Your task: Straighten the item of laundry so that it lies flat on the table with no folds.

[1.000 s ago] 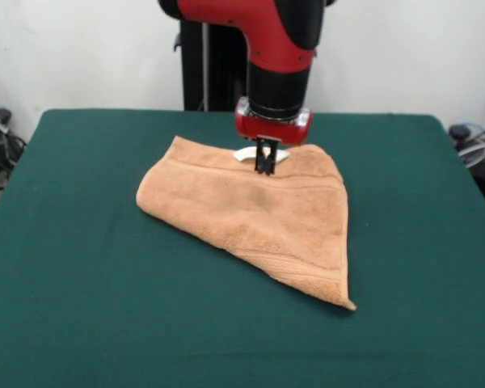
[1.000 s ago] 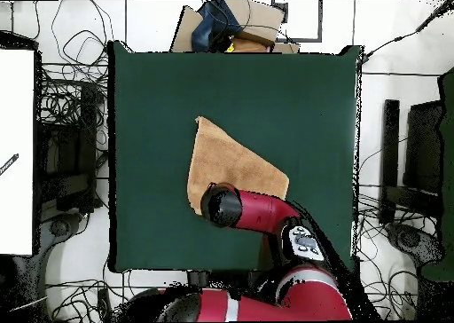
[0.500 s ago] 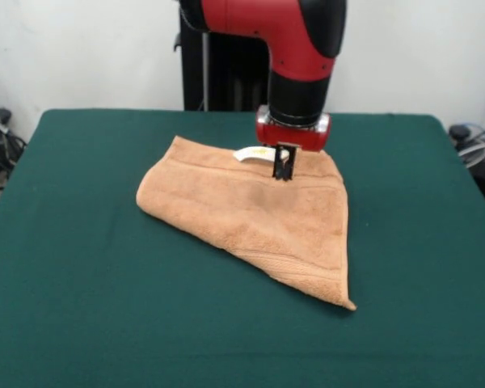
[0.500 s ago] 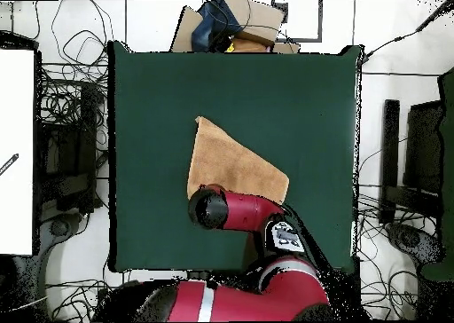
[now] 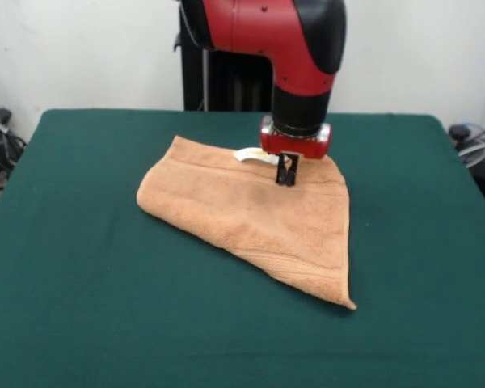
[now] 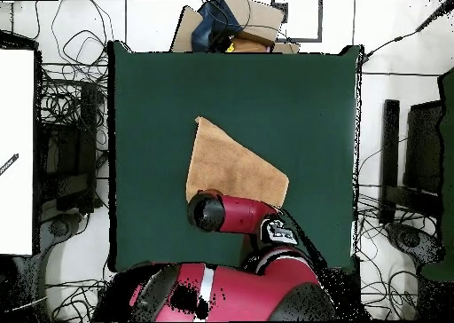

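The table [image 5: 81, 267] is the largest thing here, a wide rectangle with a dark green felt-like top; nothing on it is a container and nothing sits inside anything else.

Above it stands the red and black arm [image 5: 295, 48], its wrist pointing straight down over the cloth. In the overhead view the arm [image 6: 239, 215] covers the edge of the cloth nearest the robot's base.

The tan terry hand towel [image 5: 259, 214] lies on the table around the middle, somewhat toward the robot's side. It is folded over into a roughly triangular, wedge-like shape. In the front view its long axis runs from the rounded upper-left part down to a sharp corner at the lower right, and that corner points toward the camera's side of the table. In the overhead view the towel [image 6: 232, 164] tapers to a point at the upper left and broadens toward the arm. Woven border bands run along its edges, and its folded edge slants from left to lower right in the front view.

The gripper [image 5: 287, 171] hangs just above or on the towel's far part; its dark fingers look close together, yet whether they pinch the cloth cannot be told.

The small white tag [image 5: 250, 154] curls up from the towel's far edge, just beside the gripper.
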Robot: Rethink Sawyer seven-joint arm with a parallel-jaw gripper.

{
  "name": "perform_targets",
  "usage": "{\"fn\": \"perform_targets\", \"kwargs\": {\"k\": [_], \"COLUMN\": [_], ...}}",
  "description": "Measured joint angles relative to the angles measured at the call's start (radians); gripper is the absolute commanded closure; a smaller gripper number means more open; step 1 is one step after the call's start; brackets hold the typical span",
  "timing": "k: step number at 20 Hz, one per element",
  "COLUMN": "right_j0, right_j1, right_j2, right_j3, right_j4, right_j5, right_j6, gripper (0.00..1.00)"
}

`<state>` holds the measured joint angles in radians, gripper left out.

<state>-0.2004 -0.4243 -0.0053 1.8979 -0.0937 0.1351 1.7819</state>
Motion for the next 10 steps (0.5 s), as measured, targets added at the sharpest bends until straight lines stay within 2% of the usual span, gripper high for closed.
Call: {"fn": "perform_targets", "kwargs": {"k": [10], "right_j0": [0.036], "right_j1": [0.0], "right_j2": [-0.013], "right_j3": [0.001], "right_j4": [0.016], "right_j5": [-0.011], "right_j6": [0.0], "gripper": [1.0]}}
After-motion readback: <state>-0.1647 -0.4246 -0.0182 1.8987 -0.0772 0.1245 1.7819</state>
